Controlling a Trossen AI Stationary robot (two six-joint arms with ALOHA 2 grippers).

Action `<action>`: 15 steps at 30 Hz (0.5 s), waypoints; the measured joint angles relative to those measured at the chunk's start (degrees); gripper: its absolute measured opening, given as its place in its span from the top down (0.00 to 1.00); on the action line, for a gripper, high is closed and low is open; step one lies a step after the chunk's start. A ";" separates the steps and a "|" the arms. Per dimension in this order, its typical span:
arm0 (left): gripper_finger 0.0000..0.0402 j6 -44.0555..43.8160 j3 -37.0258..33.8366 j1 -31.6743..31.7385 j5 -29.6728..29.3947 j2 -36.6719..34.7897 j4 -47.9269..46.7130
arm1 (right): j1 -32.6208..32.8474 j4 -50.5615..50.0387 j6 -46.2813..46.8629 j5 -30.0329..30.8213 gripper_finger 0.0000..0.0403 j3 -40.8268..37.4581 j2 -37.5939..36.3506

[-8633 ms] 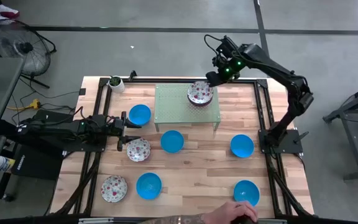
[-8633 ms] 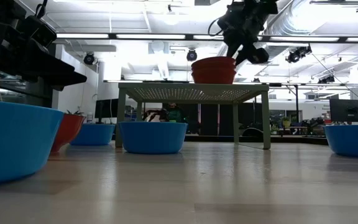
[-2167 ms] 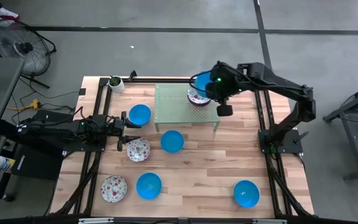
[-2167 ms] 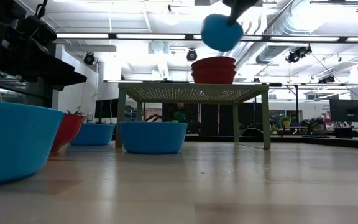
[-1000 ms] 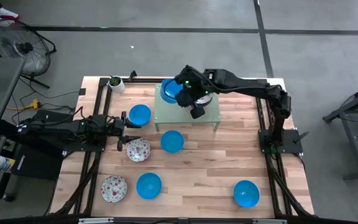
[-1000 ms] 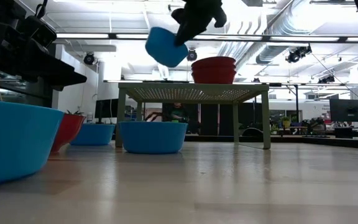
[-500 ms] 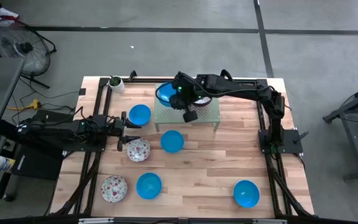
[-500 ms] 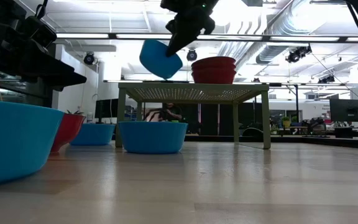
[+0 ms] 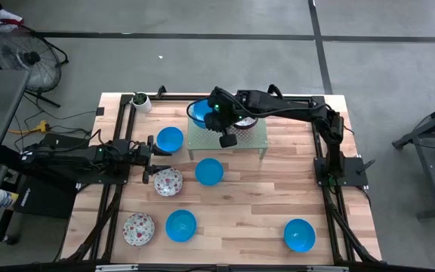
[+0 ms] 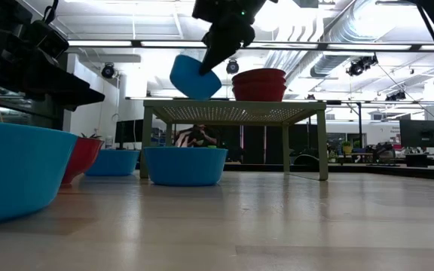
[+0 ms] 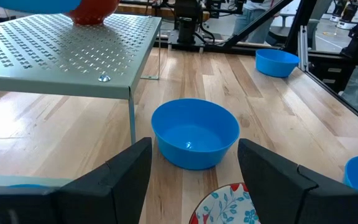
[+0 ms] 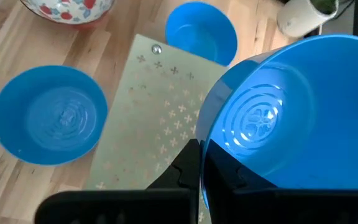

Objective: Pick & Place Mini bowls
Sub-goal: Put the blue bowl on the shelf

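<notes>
High view, items left of, on, and right of the green perforated stand (image 9: 236, 140). Left pincer (image 9: 147, 155): released, idle well left of the stand, beside a floral bowl (image 9: 168, 181). Blue bowls lie on the desk (image 9: 240, 219) left of and before the stand. Right pincer (image 9: 216, 117): clenched on a blue mini bowl (image 9: 200, 113), tilted over the stand's left end; stacked bowls (image 9: 244, 121) sit right of it. Step judged: placing. Next: level, lower, release. No legible writing.
</notes>
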 joint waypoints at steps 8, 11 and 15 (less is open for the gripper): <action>0.42 0.01 0.00 0.00 0.00 -0.01 0.02 | -0.02 -0.74 0.56 -0.37 1.00 0.00 0.60; 0.42 0.00 0.00 -0.01 0.00 -0.01 0.02 | -0.06 -2.07 0.86 -0.24 1.00 -0.02 0.60; 0.42 0.00 0.00 0.01 0.00 0.00 0.04 | -0.02 -2.66 1.09 -0.31 1.00 -0.01 0.60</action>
